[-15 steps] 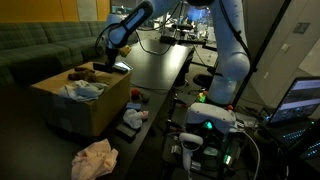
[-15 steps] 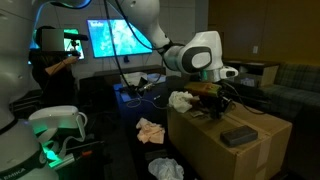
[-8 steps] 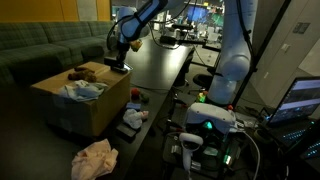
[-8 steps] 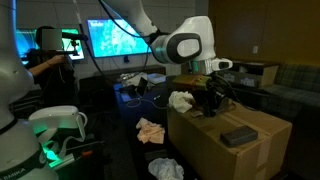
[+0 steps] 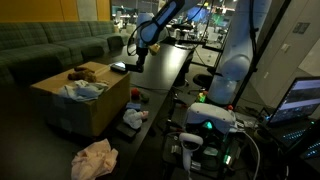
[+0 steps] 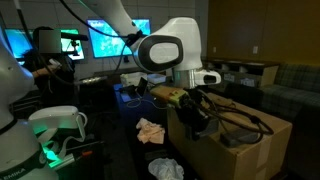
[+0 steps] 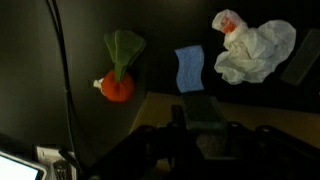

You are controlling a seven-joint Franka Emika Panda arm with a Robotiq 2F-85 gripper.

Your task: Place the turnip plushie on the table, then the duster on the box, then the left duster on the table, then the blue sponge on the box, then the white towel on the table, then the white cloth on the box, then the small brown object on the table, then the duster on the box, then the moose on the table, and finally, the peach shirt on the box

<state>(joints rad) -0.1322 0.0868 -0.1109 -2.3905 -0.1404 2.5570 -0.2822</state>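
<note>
Claw [image 7: 205, 120] partly closed, clamped on dark rectangular duster [image 7: 205, 106], held above black table [image 7: 160, 35].

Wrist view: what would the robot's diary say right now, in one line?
gripper: shut on duster | over: table | lying on table: turnip plushie, blue sponge, white cloth

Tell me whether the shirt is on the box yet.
Off the box. In an exterior view the shirt lies crumpled on the table in front of the box.
</note>
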